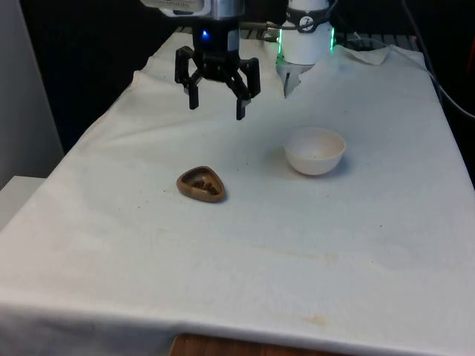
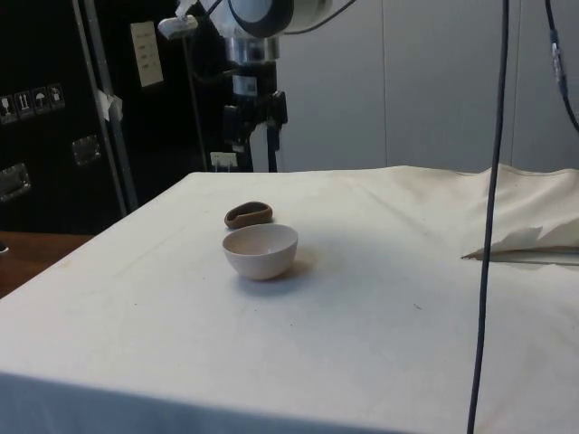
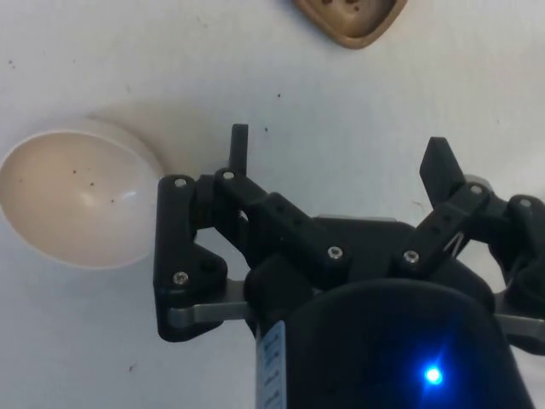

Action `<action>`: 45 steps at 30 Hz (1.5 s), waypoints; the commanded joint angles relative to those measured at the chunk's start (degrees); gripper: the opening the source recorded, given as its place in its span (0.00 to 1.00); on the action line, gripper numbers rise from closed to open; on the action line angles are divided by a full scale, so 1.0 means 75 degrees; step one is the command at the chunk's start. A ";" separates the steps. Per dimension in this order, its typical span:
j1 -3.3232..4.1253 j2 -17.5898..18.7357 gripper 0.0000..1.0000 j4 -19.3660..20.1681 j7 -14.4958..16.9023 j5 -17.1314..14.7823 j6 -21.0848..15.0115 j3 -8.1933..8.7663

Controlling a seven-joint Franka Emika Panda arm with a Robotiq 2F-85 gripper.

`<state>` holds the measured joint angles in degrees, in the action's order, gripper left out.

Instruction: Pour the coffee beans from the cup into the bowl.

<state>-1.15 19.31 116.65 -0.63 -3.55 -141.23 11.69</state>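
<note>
- Now, in the front view, the black two-finger gripper (image 1: 216,107) hangs high above the white cloth table (image 1: 245,259) with its fingers spread wide and nothing between them. The small brown wooden cup with rounded-triangle rim (image 1: 201,184) stands on the cloth below it and a little nearer to the camera, with dark coffee beans (image 1: 205,183) inside. The round white ceramic bowl (image 1: 315,150) stands apart from the cup, towards the front view's right.
- Next, in the side view, the gripper (image 2: 249,134) is well above the table (image 2: 380,298). The cup (image 2: 248,214) lies just behind the bowl (image 2: 261,250), and the two look close but not touching.
- Finally, in the wrist view, the open gripper (image 3: 341,158) is over bare cloth; the bowl (image 3: 77,200) appears almost empty, with a few dark specks, and part of the cup (image 3: 351,17) is visible.
- To my judgement, the step in hand is the approach to the cup. To do it well, the gripper should first come exactly over the cup, then go down straight and take it by its wall, with one finger inside the rim or across a narrow side. The cup is low and shallow, so it should be kept level during lifting, otherwise beans may fall out early.
</note>
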 commanded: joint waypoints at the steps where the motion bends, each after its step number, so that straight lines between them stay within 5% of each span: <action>1: -0.0031 0.0084 1.00 -0.0023 0.0008 -0.0092 -0.0099 -0.0015; 30: -0.0084 0.0901 1.00 -0.0260 -0.0145 -0.0183 -0.0504 0.0214; 31: -0.0031 0.0817 1.00 -0.0206 -0.0183 -0.0107 -0.0443 0.0252; 32: -0.0099 0.0947 1.00 -0.0290 -0.0130 -0.0191 -0.0504 0.0222; 38: -0.0153 0.1261 1.00 -0.0550 -0.0046 -0.0298 -0.0497 0.0306; 39: -0.0061 0.1222 1.00 -0.0519 -0.0145 -0.0191 -0.0451 0.0382; 40: -0.0168 0.1306 1.00 -0.0596 -0.0008 -0.0344 -0.0481 0.0321; 45: -0.0244 0.1551 1.00 -0.0840 0.0405 -0.0749 -0.0397 0.0405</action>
<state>-2.06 30.88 110.70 1.66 -8.54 -144.56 15.64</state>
